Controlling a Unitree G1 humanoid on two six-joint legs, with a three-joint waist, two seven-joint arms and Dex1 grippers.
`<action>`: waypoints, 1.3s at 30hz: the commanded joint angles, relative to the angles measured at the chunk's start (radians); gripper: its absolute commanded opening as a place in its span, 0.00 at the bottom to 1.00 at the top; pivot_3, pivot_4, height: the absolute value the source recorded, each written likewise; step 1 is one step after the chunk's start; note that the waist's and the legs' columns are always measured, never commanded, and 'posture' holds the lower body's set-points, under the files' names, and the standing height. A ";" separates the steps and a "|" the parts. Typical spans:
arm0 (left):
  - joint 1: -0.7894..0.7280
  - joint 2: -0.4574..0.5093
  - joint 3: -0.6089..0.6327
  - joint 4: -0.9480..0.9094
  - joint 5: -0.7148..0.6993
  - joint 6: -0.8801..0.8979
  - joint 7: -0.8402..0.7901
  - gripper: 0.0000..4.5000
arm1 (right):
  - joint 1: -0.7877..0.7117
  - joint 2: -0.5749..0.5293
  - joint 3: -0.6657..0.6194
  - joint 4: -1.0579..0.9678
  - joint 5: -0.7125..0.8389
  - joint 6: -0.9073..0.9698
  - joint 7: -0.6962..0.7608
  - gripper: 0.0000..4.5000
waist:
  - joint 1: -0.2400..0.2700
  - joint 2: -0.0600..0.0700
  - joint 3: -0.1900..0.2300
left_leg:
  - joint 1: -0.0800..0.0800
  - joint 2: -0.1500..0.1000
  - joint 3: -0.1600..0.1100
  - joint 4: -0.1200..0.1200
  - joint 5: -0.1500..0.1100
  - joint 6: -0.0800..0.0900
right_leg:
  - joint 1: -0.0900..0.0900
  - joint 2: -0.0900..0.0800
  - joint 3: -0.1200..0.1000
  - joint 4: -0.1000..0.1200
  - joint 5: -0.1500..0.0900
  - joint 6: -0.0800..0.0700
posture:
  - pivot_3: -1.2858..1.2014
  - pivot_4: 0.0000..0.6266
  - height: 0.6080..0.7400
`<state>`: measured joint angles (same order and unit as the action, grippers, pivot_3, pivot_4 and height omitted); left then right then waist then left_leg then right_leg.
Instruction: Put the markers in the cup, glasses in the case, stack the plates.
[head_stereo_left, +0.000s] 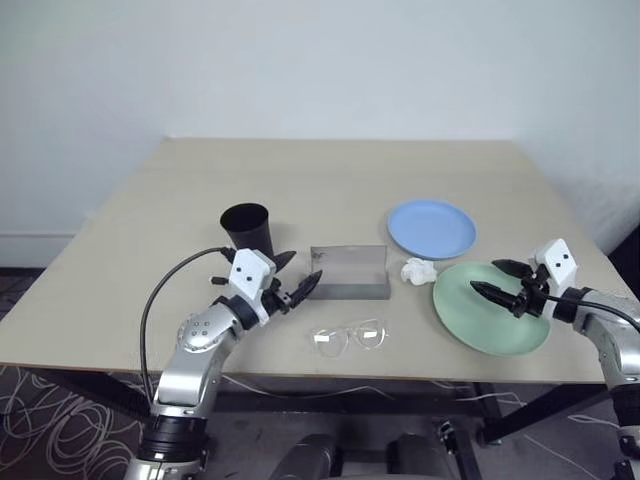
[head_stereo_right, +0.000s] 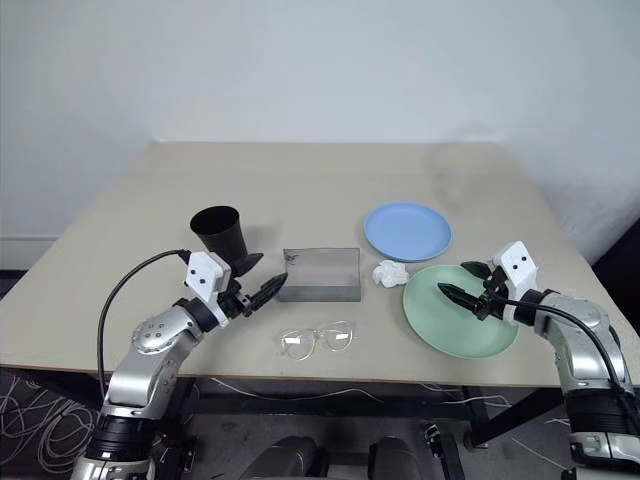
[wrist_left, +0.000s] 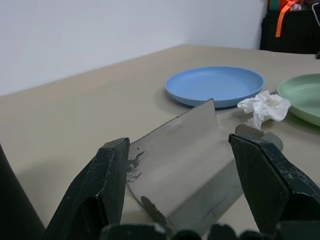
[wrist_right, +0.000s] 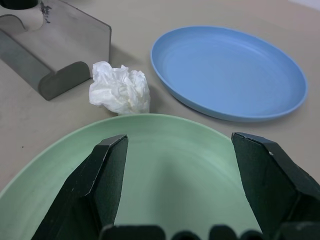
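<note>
Eyeglasses with a clear, nearly colourless frame (head_stereo_left: 349, 337) were seen lying flat near the front edge of the light wooden desk (head_stereo_left: 150, 230), just in front of the long grey rectangular case (head_stereo_left: 349, 272), whose lid stood raised. A black tapered plastic cup (head_stereo_left: 247, 228) stood upright to the left of the case. Behind and to the right of the case, a round light blue plate (head_stereo_left: 431, 228) was set on the desk, and a slightly larger pale mint green plate (head_stereo_left: 490, 310) lay nearer the front, the two plates apart. A small crumpled white paper wad (head_stereo_left: 418, 270) was found between the case and the plates. The left claw (head_stereo_left: 297, 278) was held with its fingers spread wide, gripping nothing, close by the left end of the case and beside the cup. The right claw (head_stereo_left: 500, 279) was likewise held open and empty, above the green plate.
</note>
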<state>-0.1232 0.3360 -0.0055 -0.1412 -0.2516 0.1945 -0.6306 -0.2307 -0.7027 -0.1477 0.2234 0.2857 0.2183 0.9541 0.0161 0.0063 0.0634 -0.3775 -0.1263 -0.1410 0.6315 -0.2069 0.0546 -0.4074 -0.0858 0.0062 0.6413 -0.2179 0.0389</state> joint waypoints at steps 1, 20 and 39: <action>0.004 -0.004 0.001 -0.002 -0.010 -0.023 -0.002 0.75 | -0.026 -0.018 -0.031 -0.025 0.026 -0.007 0.009 0.80 | 0.000 0.000 0.000 | 0.000 0.000 0.000 0.000 0.000 0.000 | 0.000 0.000 0.000 0.000 0.000 0.000 | 0.52 0.00 1.00; 0.033 0.003 0.000 -0.014 -0.015 -0.036 -0.008 0.75 | -0.012 -0.032 -0.013 -0.128 0.009 0.071 -0.018 0.80 | 0.001 -0.001 0.000 | 0.000 0.000 0.001 0.000 -0.001 0.001 | -0.001 0.000 0.002 0.000 0.000 0.000 | 0.52 0.00 1.00; -0.037 0.017 -0.101 -0.017 -0.089 0.033 -0.195 0.75 | 0.178 -0.273 0.033 -0.671 0.100 0.524 0.028 0.80 | 0.002 -0.002 0.001 | -0.003 0.000 0.001 0.004 -0.003 0.003 | -0.001 -0.001 0.005 -0.001 0.000 0.000 | 0.52 0.00 1.00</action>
<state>-0.1357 0.3488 -0.0931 -0.1093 -0.3152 0.2217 -0.8017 -0.0368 -0.9553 -0.1080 -0.4063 0.3768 0.7202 0.9822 0.0177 0.0039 0.0641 -0.3813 -0.1260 -0.1399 0.6365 -0.2099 0.0582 -0.4086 -0.0871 0.0111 0.6403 -0.2181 0.0389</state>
